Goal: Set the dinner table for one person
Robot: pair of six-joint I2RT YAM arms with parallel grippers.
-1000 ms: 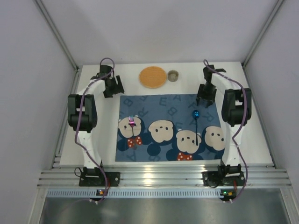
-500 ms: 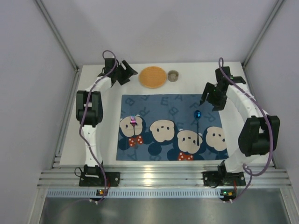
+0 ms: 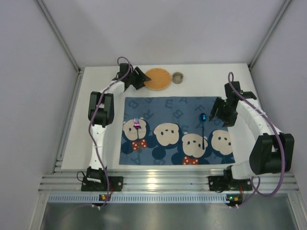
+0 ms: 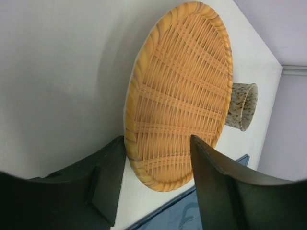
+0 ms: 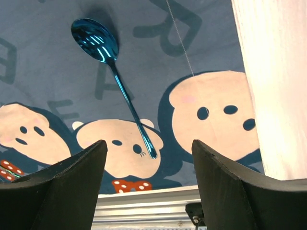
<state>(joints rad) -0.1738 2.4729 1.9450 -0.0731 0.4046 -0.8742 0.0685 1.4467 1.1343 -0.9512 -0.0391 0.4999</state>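
Observation:
The white dinner table (image 3: 100, 163) carries a dark blue mouse-print placemat (image 3: 175, 130). A round woven orange plate (image 3: 157, 79) lies at the back; it fills the left wrist view (image 4: 180, 96). My left gripper (image 3: 138, 79) is open, its fingers either side of the plate's near left rim, apart from it. A small speckled cup (image 3: 177, 77) stands right of the plate, also in the left wrist view (image 4: 241, 105). A blue spoon (image 3: 203, 125) and a pink-purple fork (image 3: 136, 126) lie on the mat. My right gripper (image 3: 217, 109) is open and empty, right of the spoon (image 5: 115, 76).
Grey enclosure walls stand on three sides. An aluminium rail (image 3: 163, 183) runs along the near table edge by the arm bases. The placemat's right edge meets bare white table (image 5: 268, 86) in the right wrist view.
My left gripper has swung right along the back of the table to the woven plate's rim. My right gripper has moved outward and then nearer, beside the spoon. Plate, cup, fork and spoon have not moved.

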